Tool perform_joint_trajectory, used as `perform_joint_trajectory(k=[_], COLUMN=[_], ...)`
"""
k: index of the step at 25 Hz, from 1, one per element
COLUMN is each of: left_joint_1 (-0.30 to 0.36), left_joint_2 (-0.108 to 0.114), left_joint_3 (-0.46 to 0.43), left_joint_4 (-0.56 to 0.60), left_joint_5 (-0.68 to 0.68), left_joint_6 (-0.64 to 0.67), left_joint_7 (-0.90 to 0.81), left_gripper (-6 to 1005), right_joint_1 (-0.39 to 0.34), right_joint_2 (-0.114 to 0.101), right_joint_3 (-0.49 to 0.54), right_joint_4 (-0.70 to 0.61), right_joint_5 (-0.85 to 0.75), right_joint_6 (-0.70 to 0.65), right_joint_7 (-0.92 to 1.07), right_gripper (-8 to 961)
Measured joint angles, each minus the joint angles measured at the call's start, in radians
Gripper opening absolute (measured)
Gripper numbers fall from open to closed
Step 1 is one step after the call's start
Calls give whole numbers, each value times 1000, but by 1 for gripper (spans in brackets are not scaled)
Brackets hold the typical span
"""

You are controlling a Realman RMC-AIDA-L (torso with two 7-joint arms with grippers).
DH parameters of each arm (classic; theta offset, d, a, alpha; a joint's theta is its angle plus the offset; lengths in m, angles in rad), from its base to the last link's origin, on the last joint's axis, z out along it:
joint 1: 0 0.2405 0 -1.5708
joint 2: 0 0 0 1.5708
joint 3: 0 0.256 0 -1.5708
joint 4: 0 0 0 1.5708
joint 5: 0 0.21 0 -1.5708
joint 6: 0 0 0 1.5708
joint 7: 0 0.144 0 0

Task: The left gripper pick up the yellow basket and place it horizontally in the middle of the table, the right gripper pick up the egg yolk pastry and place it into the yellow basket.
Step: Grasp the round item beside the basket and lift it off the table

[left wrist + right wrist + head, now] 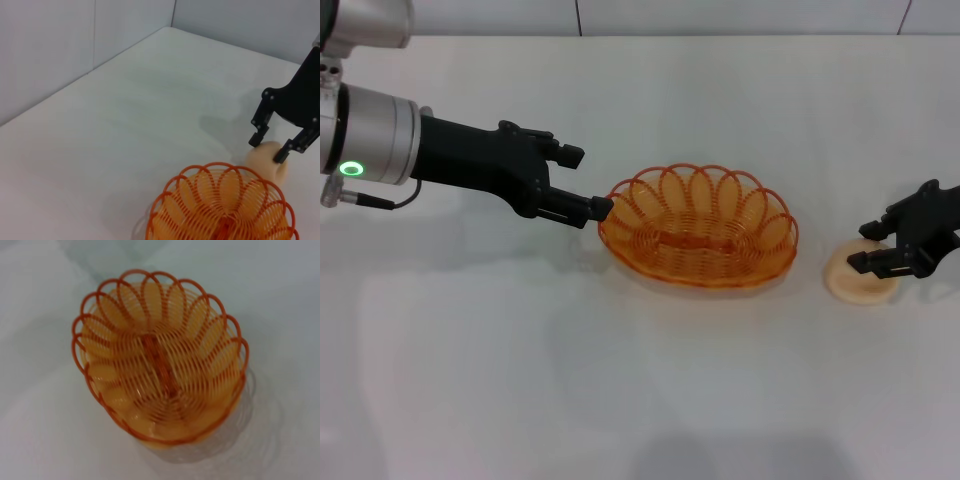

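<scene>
Head view first: we see the yellow basket (698, 228) sitting flat on the table (620, 400), long side running left to right, roughly mid-table; that looks to us like the placing step done. We find the left gripper (588, 182) just at the basket's left rim, its lower finger touching or all but touching the wire, its upper finger raised clear; jaws apart, holding nothing, which we judge to be a release. Over on the right, the right gripper (876, 245) hovers over the egg yolk pastry (858, 277), which lies on the table just beside the basket's right end, not in it. From the left wrist view we get the better angle: two black fingers (259, 132) straddle the pastry (267, 159), spread to either side of the dome, not yet squeezed onto it as far as we can tell; a grasp being set up, we reckon. Textures now: the basket (160, 360) is looped orange-yellow wire, scalloped rim, oval, open weave and empty; the pastry is smooth, pale cream, a soft-looking dome, so we'd expect a gentle pinch; the table is plain matte white.
</scene>
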Motion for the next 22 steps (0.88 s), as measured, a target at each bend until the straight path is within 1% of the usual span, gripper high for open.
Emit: perform_joint_trajectory(k=[8,13,19,22], left_joint_1=[0,0,4,10], left_joint_2=[-1,-4,-4,-4], left_joint_3=[0,0,-1,-3], left_joint_4=[0,0,0,0], left_joint_5=[0,0,0,0], left_joint_6=[-2,-1,-2,-3], left_joint_7=[0,0,4,7], left_gripper=[862,862,862,862], right_joint_1=[2,2,-4,-13], right_joint_2=[0,0,0,0], right_joint_3=[0,0,3,15], right_joint_4=[-3,-17,-57,-101], right_joint_5=[-27,-20,-1,18], right_joint_6=[-7,-19,-39,-64], right_joint_7=[29,30,30,36], right_gripper=[367,226,164,128])
